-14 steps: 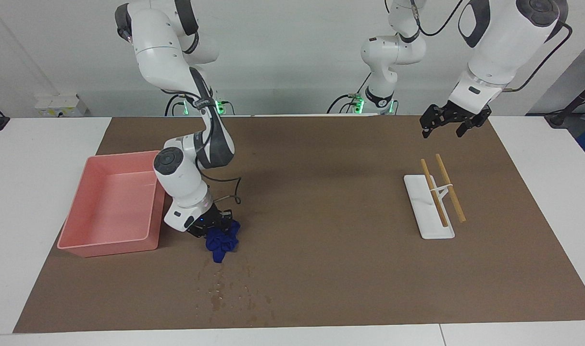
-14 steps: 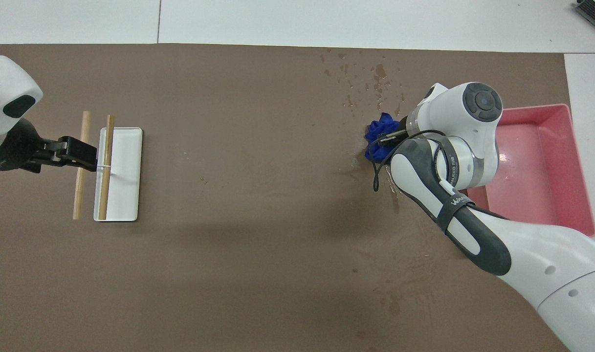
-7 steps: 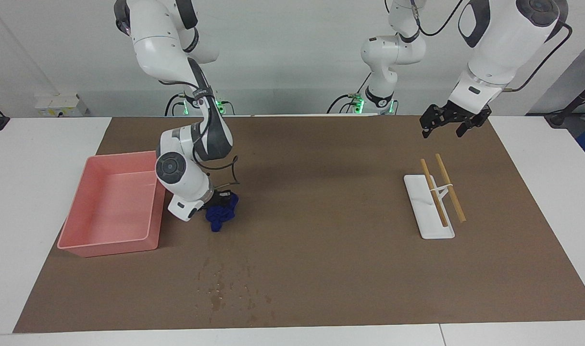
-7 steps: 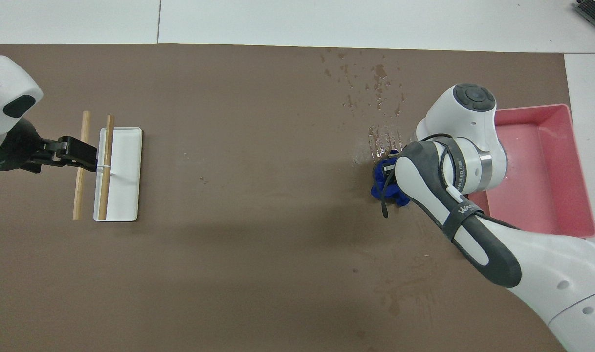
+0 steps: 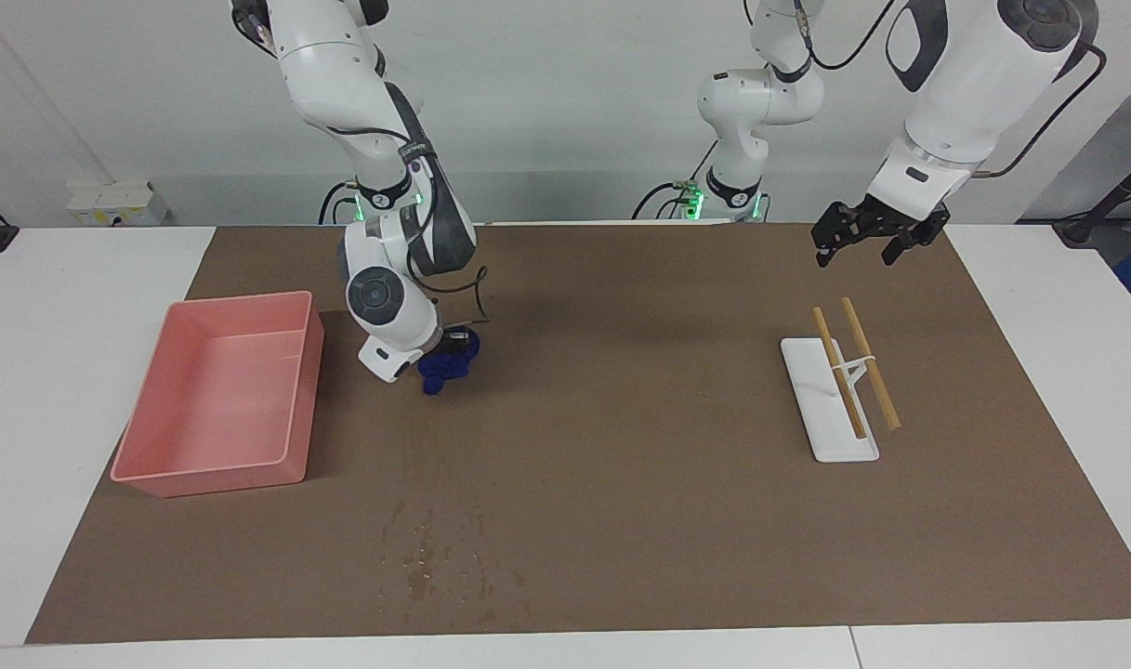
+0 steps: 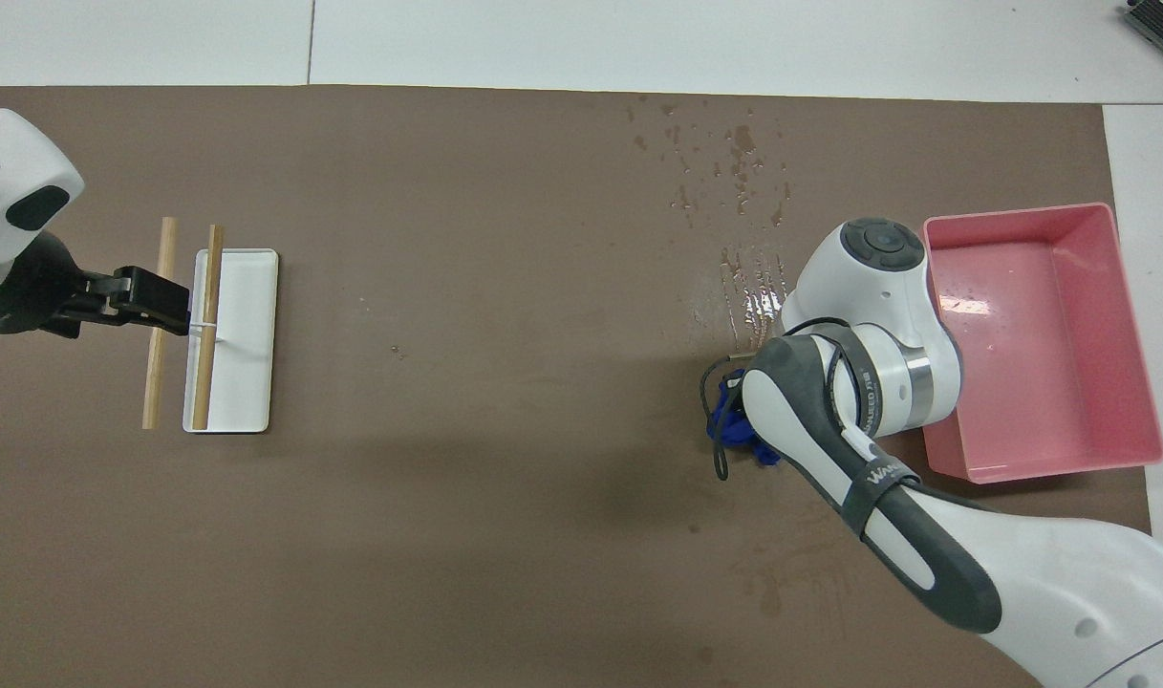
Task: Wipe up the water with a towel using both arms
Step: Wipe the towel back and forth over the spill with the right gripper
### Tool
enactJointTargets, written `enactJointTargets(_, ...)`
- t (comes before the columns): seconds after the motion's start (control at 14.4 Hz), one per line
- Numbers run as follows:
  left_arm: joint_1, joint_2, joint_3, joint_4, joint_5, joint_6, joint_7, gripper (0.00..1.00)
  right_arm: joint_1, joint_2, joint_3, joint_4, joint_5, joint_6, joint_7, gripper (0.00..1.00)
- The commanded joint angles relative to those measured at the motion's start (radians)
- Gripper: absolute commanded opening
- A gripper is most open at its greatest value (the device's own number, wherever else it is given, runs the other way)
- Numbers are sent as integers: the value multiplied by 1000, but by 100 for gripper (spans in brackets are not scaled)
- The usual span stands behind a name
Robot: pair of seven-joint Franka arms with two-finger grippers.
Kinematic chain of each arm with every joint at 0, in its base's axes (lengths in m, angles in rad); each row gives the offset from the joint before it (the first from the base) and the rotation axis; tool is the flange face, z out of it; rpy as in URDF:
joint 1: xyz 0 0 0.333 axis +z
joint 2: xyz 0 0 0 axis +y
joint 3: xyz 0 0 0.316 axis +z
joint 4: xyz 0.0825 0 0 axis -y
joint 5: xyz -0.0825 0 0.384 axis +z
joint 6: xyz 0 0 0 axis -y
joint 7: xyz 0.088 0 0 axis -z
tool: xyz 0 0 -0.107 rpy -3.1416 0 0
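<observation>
While the towel [image 5: 448, 362] was pinched in the right gripper [image 5: 440, 351]'s jaws beside the pink tray [image 5: 214, 472], water [image 5: 449, 557] was left farther out on the mat [image 5: 621, 465]; the left gripper [image 5: 876, 234], jaws spread, was held above the chopsticks [image 5: 853, 367] and their white rest [image 5: 825, 409].

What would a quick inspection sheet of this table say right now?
Surface: brown mat on a white table.
Job's things: small royal-blue cloth towel on the mat beside the pink plastic tray; water spots farther from the robots.
Clutter: two wooden sticks on a white rectangular stand.
Grippers: right gripper shut on the towel; left gripper open, waiting over the mat.
Cables: black cable looped at the right wrist.
Surroundings: pale wall.
</observation>
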Motion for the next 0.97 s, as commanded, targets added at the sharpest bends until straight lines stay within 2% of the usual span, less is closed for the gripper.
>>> enactJointTargets(0.0, -6, -22, 6, -27, 14, 15, 1, 100, -7, -97, 7, -120, 78, -6, 8, 0)
enactJointTargets(0.21, -5, -21, 6, -27, 14, 13, 1, 100, -7, -118, 5, -139, 89, 13, -8, 0)
enactJointTargets(0.63, -6, -21, 6, -27, 14, 13, 1, 100, -59, -53, 1, -116, 20, 364, -176, 0)
enactJointTargets(0.91, -6, -21, 6, -27, 14, 13, 1, 100, -116, 26, 2, -27, -75, 481, -284, 0)
